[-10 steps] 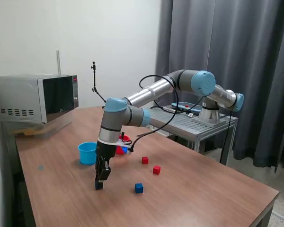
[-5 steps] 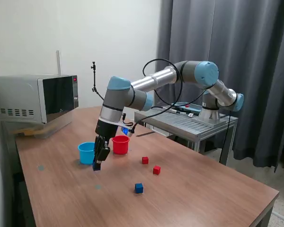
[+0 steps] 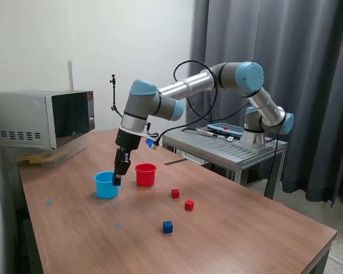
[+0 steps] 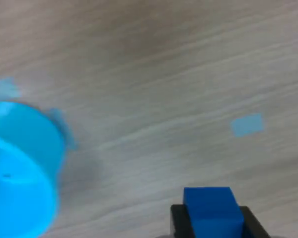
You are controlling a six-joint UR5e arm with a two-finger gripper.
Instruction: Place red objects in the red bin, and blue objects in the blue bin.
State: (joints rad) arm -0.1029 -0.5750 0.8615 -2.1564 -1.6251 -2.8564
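My gripper (image 3: 118, 178) hangs above the table beside the light blue bin (image 3: 106, 184) and is shut on a small dark blue cube (image 4: 209, 210), which the wrist view shows clamped between the black fingers (image 4: 181, 220). That view also shows the blue bin (image 4: 17, 171) off to one side of the held cube. The red bin (image 3: 145, 174) stands on the table to the exterior view's right of the blue one. Two red cubes (image 3: 175, 193) (image 3: 188, 205) and another blue cube (image 3: 167, 227) lie on the wood table.
A microwave (image 3: 43, 118) sits at the back on the exterior view's left. A metal side table (image 3: 228, 145) carrying the arm's base stands behind the wood table (image 3: 246, 240). Pale blue marks (image 4: 247, 124) dot the tabletop.
The gripper has lifted off the tabletop with the blue cube and swung back toward the blue bin, now hanging over the table short of it. The loose cubes have not moved.
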